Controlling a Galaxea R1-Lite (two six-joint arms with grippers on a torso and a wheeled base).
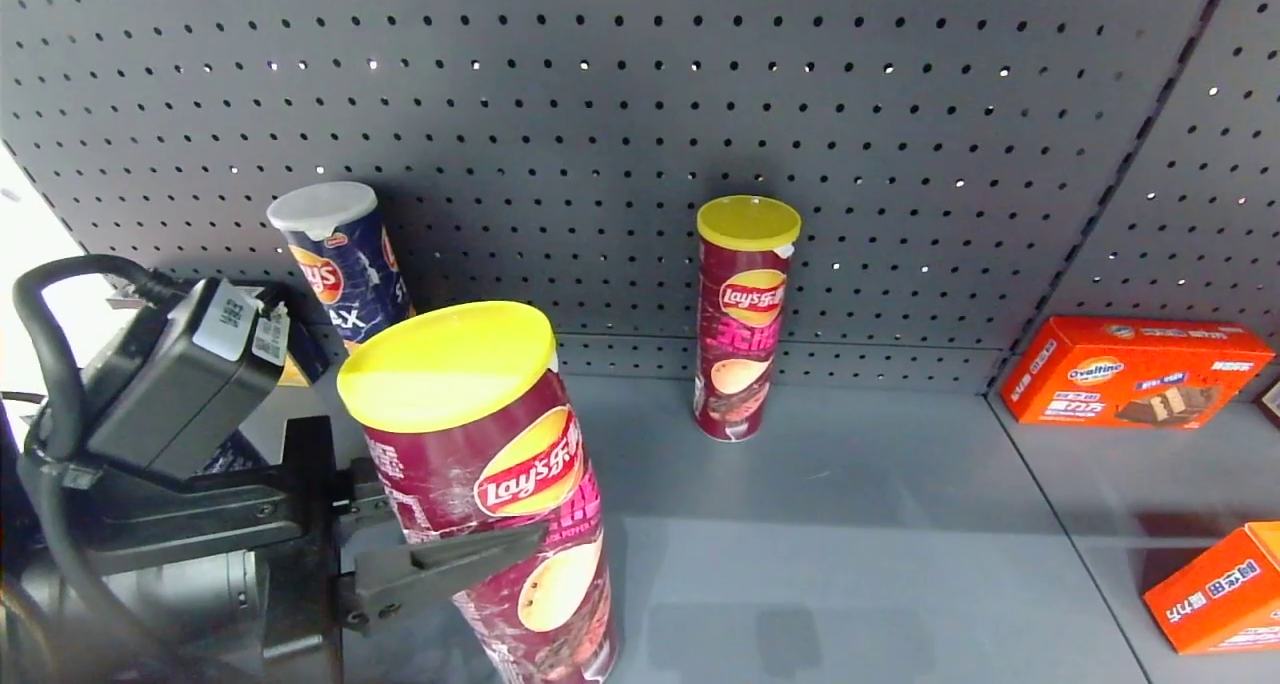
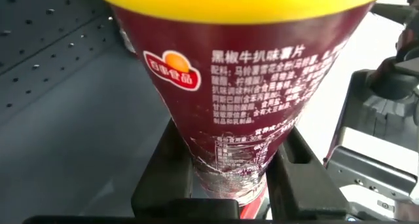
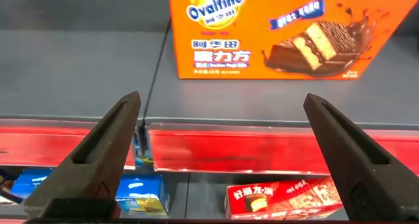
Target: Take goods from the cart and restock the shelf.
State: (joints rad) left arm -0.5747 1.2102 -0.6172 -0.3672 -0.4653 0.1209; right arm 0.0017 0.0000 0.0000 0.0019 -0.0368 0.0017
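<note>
A maroon chip can (image 1: 470, 444) with a yellow lid is tilted over the front left of the grey shelf (image 1: 850, 534). My left gripper (image 1: 475, 554) is shut on its lower half. In the left wrist view the can (image 2: 249, 80) sits between the two dark fingers (image 2: 163, 181). I cannot tell whether its base touches the shelf. A second maroon can (image 1: 745, 319) stands upright near the pegboard back wall. A blue can (image 1: 340, 259) with a white lid leans at the back left. My right gripper (image 3: 226, 165) is open in front of an orange box (image 3: 281, 34), holding nothing.
An orange box (image 1: 1135, 369) lies at the back of the neighbouring shelf bay, another orange box (image 1: 1215, 589) near its front. The right wrist view shows a red shelf edge strip (image 3: 262, 149), with blue boxes (image 3: 141, 194) and an orange box (image 3: 281, 198) on the shelf below.
</note>
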